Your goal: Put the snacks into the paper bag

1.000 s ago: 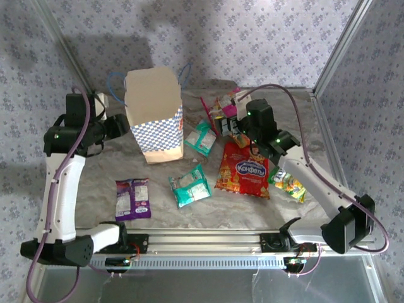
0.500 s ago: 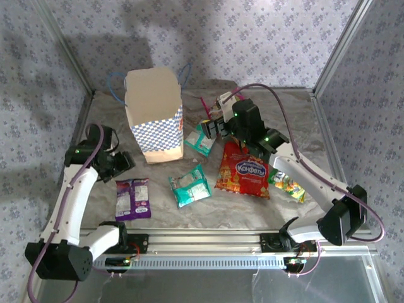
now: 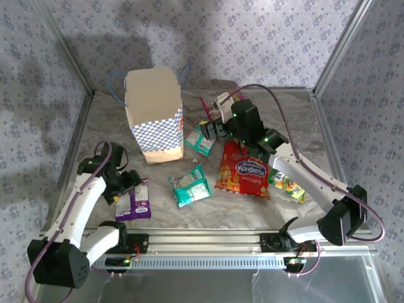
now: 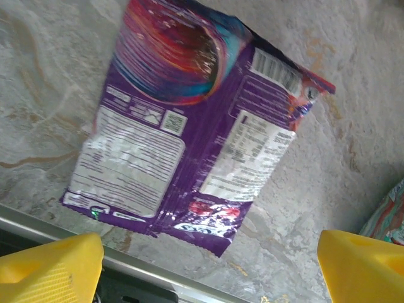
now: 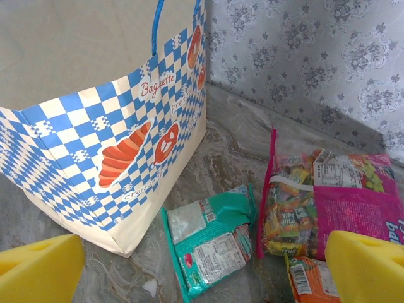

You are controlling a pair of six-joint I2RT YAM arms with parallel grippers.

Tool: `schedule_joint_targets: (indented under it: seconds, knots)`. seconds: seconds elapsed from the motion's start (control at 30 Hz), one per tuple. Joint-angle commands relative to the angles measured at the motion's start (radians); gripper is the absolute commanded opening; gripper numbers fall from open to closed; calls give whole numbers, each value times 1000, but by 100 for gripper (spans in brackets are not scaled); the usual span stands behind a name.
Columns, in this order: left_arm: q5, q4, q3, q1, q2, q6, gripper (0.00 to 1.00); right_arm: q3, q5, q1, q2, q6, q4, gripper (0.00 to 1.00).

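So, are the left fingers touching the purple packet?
Apart. The left wrist view shows bare table between both yellow fingers and the purple packet.

The purple packet (image 4: 189,126) is thin plastic, shiny and crinkly. The teal packet (image 5: 211,243) is shiny plastic too. The paper bag (image 5: 95,139) is smooth, dull paper. The surface (image 4: 38,82) looks like dull grey stone with brown veins. The rail (image 3: 202,240) is ribbed silver metal.
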Motion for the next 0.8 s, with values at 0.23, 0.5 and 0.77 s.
schedule_joint_targets:
  seconds: [0.23,0.5,0.77]
  knots:
    - [-73,71,-27,-186,158,-81,94,0,-2,8,-15,-21,-27,100]
    - [-113,110,-37,-236,259,-95,94,-36,22,9,-51,-14,-33,100]
    - [-164,185,-103,-288,297,-177,91,-56,28,9,-63,-9,-34,100]
